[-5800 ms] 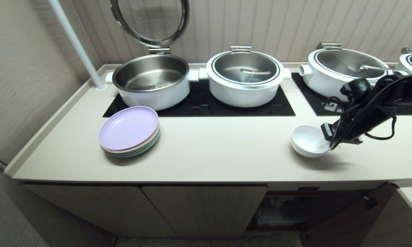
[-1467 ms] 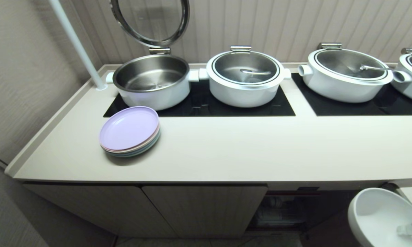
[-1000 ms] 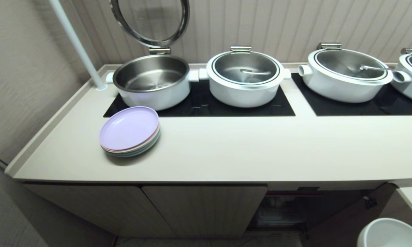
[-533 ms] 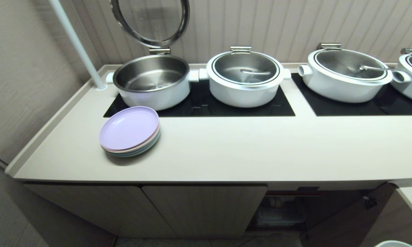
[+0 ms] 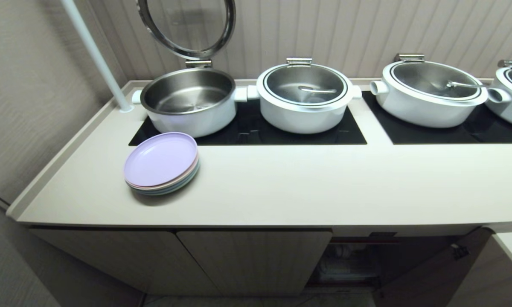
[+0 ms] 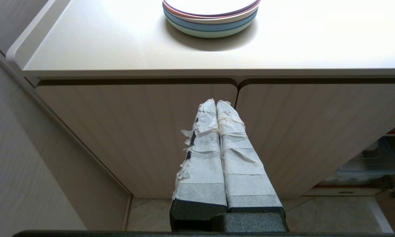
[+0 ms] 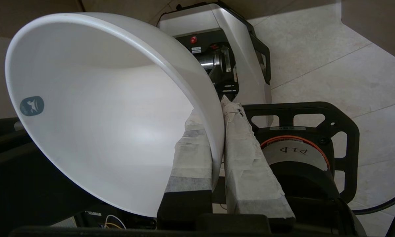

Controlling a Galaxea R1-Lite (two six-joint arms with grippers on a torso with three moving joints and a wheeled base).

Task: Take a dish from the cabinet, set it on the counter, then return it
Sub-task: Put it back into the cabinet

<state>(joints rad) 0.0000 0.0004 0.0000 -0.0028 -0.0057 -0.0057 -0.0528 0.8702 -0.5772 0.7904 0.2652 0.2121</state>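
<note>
Pinching the white bowl (image 7: 95, 108) by its rim, the right gripper (image 7: 217, 131) holds it high over the floor, tipped sideways, likely so it can slide into the open cabinet (image 5: 354, 264).

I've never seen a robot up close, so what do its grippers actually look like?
Each gripper has two long, flat, tapering fingers wrapped in frayed whitish tape, set in a black base. The left gripper and right gripper look alike. No arms show in the head view.
</note>
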